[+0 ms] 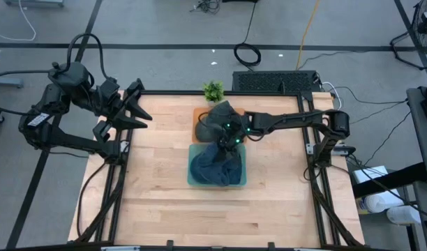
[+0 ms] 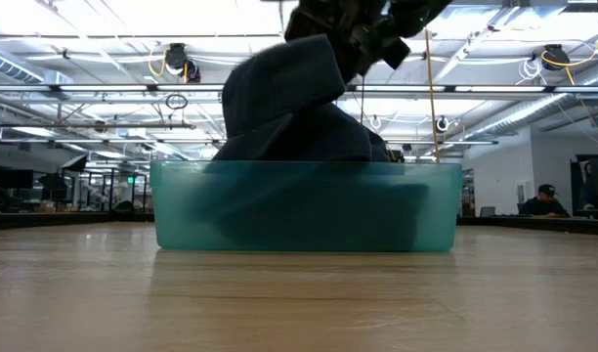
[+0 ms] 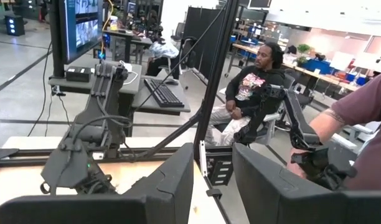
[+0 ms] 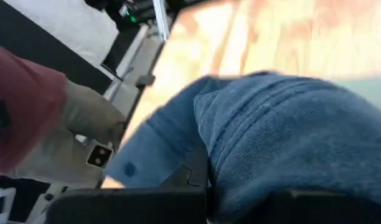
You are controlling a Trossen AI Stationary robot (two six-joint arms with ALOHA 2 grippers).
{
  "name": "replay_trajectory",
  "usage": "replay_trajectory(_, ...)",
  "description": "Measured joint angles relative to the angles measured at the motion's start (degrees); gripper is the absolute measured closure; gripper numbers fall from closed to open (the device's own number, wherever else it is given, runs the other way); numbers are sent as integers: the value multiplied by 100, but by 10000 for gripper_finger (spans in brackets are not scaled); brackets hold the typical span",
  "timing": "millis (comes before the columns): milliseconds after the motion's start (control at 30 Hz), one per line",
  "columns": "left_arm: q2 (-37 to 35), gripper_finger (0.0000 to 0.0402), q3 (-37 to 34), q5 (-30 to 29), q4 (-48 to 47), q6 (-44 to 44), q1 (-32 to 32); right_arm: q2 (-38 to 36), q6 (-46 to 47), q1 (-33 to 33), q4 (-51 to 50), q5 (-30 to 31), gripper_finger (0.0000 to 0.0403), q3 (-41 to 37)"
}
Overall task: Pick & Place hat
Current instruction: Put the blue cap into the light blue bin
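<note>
High view, operator: your right gripper [image 1: 234, 139] sits over the middle of the table, clenched on the blue hat [image 1: 215, 164], with small green lights glowing at its wrist. The hat's crown is pinched at the top and its body drapes down into the teal bin [image 1: 239, 180]. In the low view the hat [image 2: 289, 108] rises above the bin's translucent wall [image 2: 192, 210], lifted at its upper edge and tilted. The right wrist view fills with blue fabric [image 4: 284, 137] pressed right against the fingers. Just behind the bin you have an orange item [image 1: 197, 118], mostly covered, and a small green plant [image 1: 213, 90] at the table's far edge. The wooden table [image 1: 158, 202] carries the bin near its centre. Your left gripper [image 1: 133, 110] waits at the table's far left corner, fingers parted, holding nothing. A seated person [image 3: 256, 87] shows in the room beyond.
</note>
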Motion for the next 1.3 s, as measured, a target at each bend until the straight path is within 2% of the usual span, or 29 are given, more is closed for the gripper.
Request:
replay_trajectory(300,4,282,0,-174,-62,16,0,-2,-90,58,3,740,399,-887)
replay_trajectory(500,4,282,0,-223,-62,16,0,-3,44,69,3,1213,395,-1125)
replay_trajectory(633,4,282,0,-225,-68,39,0,-101,225,61,-7,1220,348,-1128)
replay_trajectory(1000,4,282,0,-223,-136,148,0,-430,474,43,-236,1225,169,-1136)
replay_trajectory(1133,4,282,0,-223,-136,148,0,-661,328,36,-236,1258,132,-1136)
replay_trajectory(1300,4,282,0,-326,-131,205,0,-1083,288,-53,-343,1258,110,-1136)
